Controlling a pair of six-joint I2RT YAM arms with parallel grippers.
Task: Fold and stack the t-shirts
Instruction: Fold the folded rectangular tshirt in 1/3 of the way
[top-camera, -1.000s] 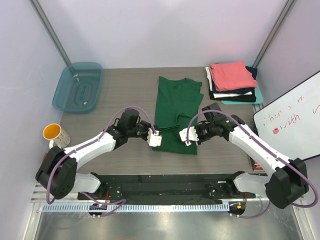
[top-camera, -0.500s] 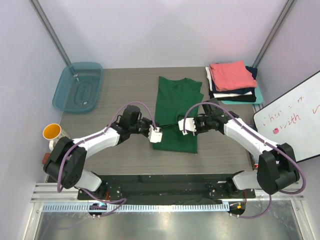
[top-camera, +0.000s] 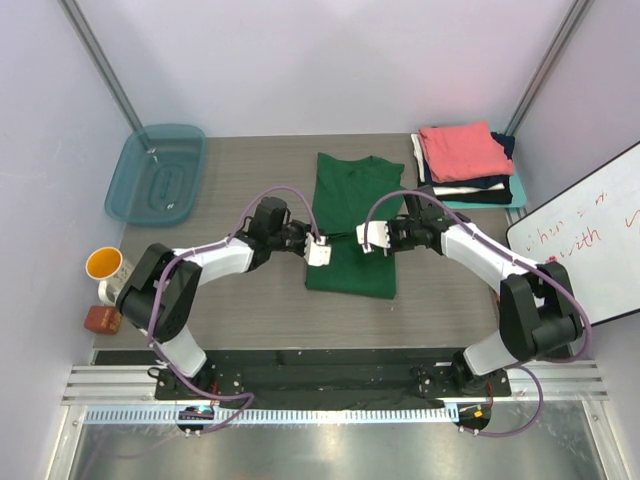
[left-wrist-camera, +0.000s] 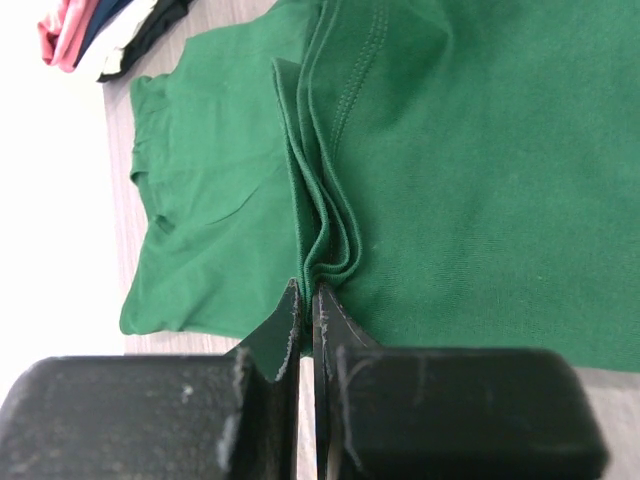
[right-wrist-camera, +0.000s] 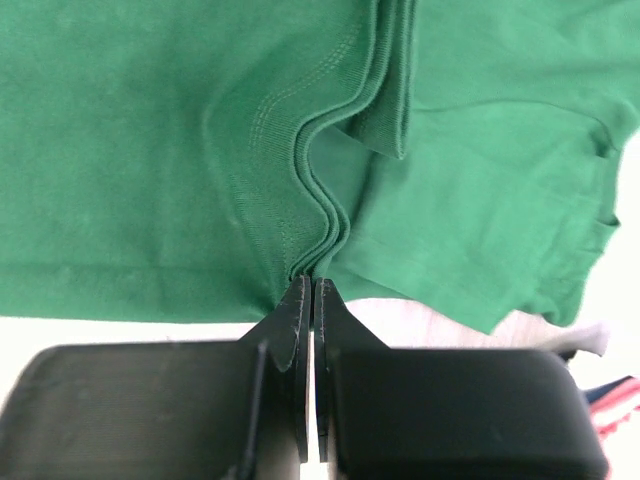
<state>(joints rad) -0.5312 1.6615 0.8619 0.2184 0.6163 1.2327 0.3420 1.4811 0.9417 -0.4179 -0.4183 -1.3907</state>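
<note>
Since both arms advanced, note: left gripper (top-camera: 318, 252) and right gripper (top-camera: 368, 238), jaws pinching hem (left-wrist-camera: 330, 250), carried it up dark green t-shirt (top-camera: 352, 195), mid-table. Your bottom fold roughly half complete.

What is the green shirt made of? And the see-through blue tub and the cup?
The green t-shirt looks like soft, matte knit cloth: it bunches into folds and shows stitched hems. The blue tub looks like smooth plastic, because it's see-through and a bit shiny. The cup, white outside, orange inside, is probably glazed ceramic; too small to be sure.
</note>
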